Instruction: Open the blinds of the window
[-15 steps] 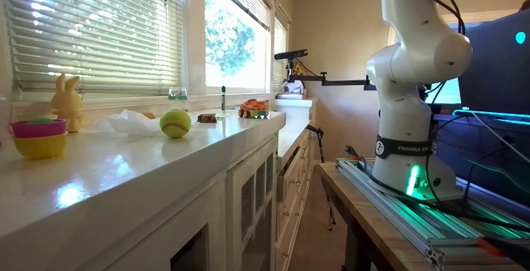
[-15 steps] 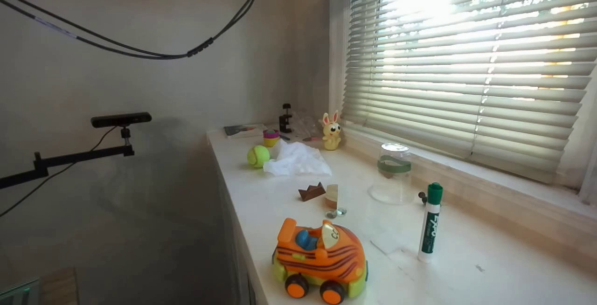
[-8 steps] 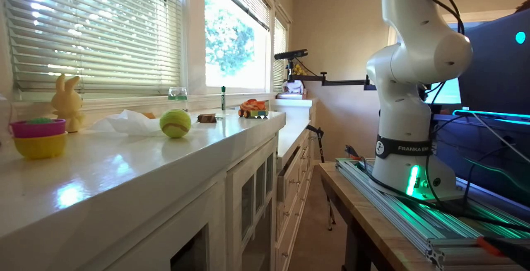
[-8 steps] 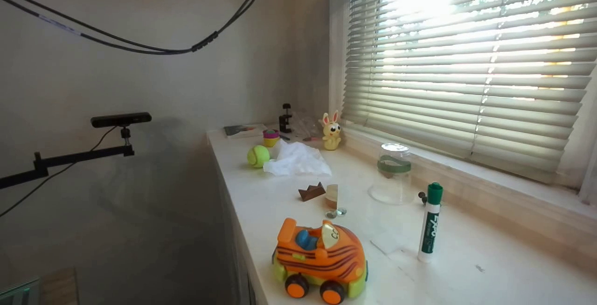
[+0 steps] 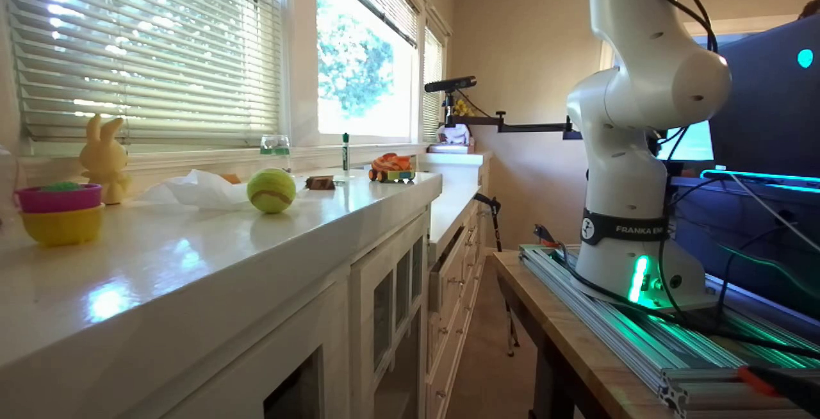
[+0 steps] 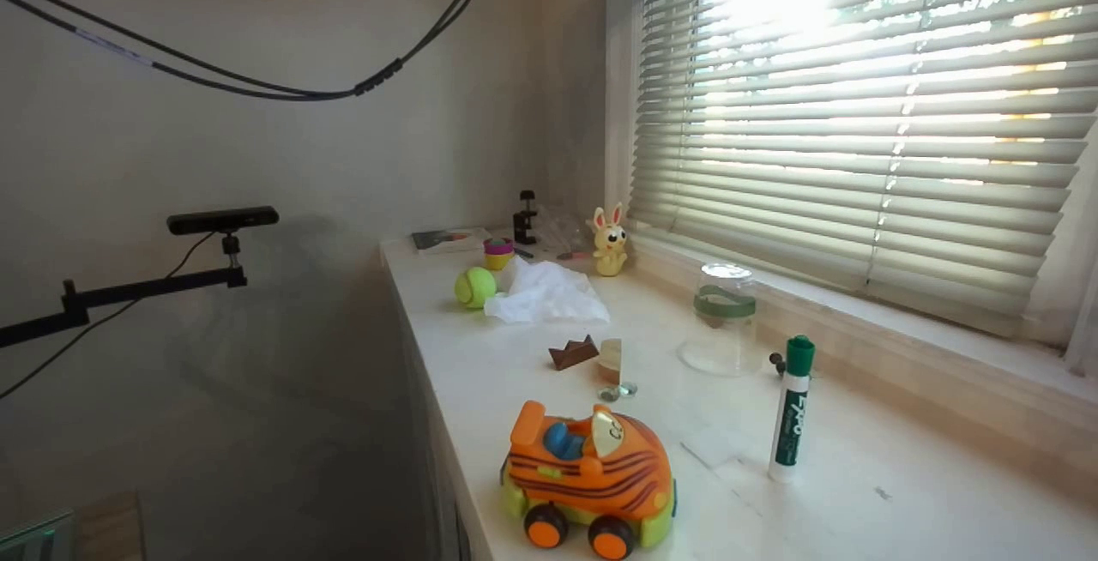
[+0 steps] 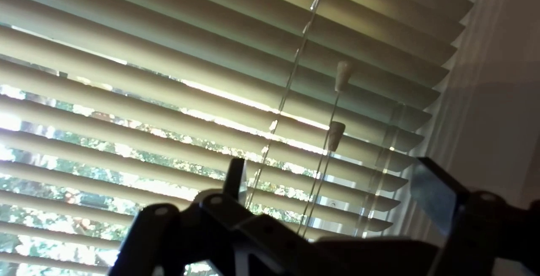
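while the white arm (image 5: 628,98) rises from a wooden bench (image 5: 554,303) in an exterior view, the gripper (image 7: 331,170) in the wrist view is unclenched, its jaws spread well apart before the blinds (image 7: 202,56). seen through that gap, two thin cords (image 7: 318,183) with pale tassels (image 7: 336,136) cross the slats; whether a finger touches anything, i cannot tell. in both exterior views the blinds hang lowered over the large window (image 6: 624,81), slats tilted so that daylight and leaves show between.

below runs a white counter (image 6: 875,441), and it is crowded. nearest the sill (image 6: 909,329) stand a yellow bunny figure (image 6: 610,245) and a clear cup (image 6: 725,321) with a green band, both in front of the blinds, with an upright green-capped marker (image 6: 790,411) near. an orange toy car (image 6: 592,479) sits near the counter's edge, beyond it a brown block (image 6: 573,354) just beside a half-round wooden piece (image 6: 610,360). farther along, a tennis ball (image 6: 475,287) lies just beside a crumpled white sheet (image 6: 549,295), with stacked pink and yellow cups (image 5: 61,217) and a black clamp (image 6: 525,220) behind. a strip of floor (image 5: 483,355) parts bench from counter; a camera (image 5: 450,84) sits on a black boom (image 5: 535,128), and dark cables (image 6: 377,79) loop overhead.
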You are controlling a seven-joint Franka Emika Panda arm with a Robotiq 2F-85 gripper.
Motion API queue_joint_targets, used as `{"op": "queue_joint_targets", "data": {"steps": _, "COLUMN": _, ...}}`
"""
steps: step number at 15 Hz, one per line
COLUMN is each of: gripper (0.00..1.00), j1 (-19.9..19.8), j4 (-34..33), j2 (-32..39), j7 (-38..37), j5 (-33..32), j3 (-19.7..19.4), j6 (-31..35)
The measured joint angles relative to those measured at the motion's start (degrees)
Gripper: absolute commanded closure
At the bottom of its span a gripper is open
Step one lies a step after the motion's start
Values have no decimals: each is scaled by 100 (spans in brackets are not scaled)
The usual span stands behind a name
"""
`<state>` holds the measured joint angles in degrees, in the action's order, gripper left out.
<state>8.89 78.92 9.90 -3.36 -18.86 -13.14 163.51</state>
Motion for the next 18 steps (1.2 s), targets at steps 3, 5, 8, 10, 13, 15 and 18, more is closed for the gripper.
{"op": "queue_joint_targets", "data": {"steps": 3, "gripper": 0, "j1": 0, "j4": 0, "j2": 75, "j7": 0, "j5": 0, "j3": -4, "j6": 223}}
{"op": "queue_joint_targets", "data": {"steps": 5, "gripper": 0, "j1": 0, "j4": 0, "j2": 143, "j7": 0, "j5": 2, "j3": -4, "j6": 369}}
{"op": "queue_joint_targets", "data": {"steps": 8, "gripper": 0, "j1": 0, "j4": -6, "j2": 269, "j7": 0, "j5": 12, "j3": 1, "j6": 630}}
{"op": "queue_joint_targets", "data": {"steps": 10, "gripper": 0, "j1": 0, "j4": -16, "j2": 356, "j7": 0, "j5": 17, "j3": 4, "j6": 793}}
{"op": "queue_joint_targets", "data": {"steps": 13, "gripper": 0, "j1": -4, "j4": -106, "j2": 477, "j7": 0, "j5": 17, "j3": -8, "j6": 925}}
{"op": "queue_joint_targets", "data": {"steps": 15, "gripper": 0, "j1": -5, "j4": -202, "j2": 533, "j7": -10, "j5": 17, "j3": -56, "j6": 925}}
{"op": "queue_joint_targets", "data": {"steps": 18, "gripper": 0, "j1": -24, "j4": -381, "j2": 598, "j7": -48, "j5": 17, "j3": -146, "j6": 925}}
